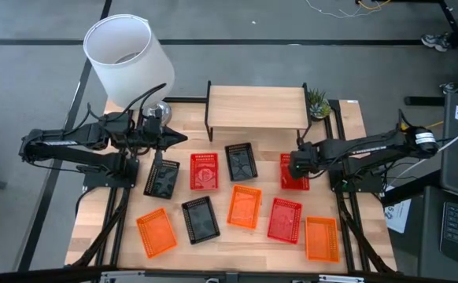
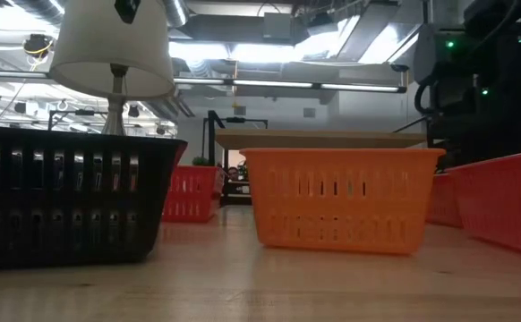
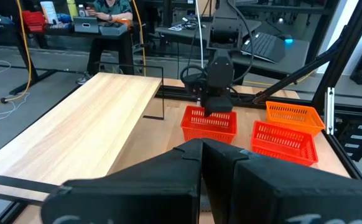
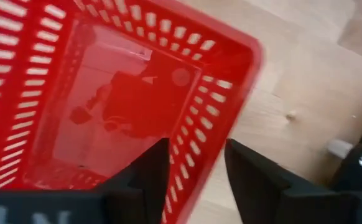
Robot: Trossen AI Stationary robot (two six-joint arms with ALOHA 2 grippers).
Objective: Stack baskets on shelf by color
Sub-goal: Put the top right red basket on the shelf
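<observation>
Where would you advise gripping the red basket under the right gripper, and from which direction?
Grip the red basket by its rim wall, coming straight down with one finger inside and one outside. It sits upright and open-topped, and its thin mesh wall suits a pinch. The right gripper already hangs open astride that wall.

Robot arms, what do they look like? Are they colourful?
Not colourful. Both arms are dark, nearly black, made of long thin links with chunky joints. Black cables loop off the left arm, and the right arm has a pale band near its far end. Each ends in a tool with two flat, dark fingers: the left tool and the right tool.
</observation>
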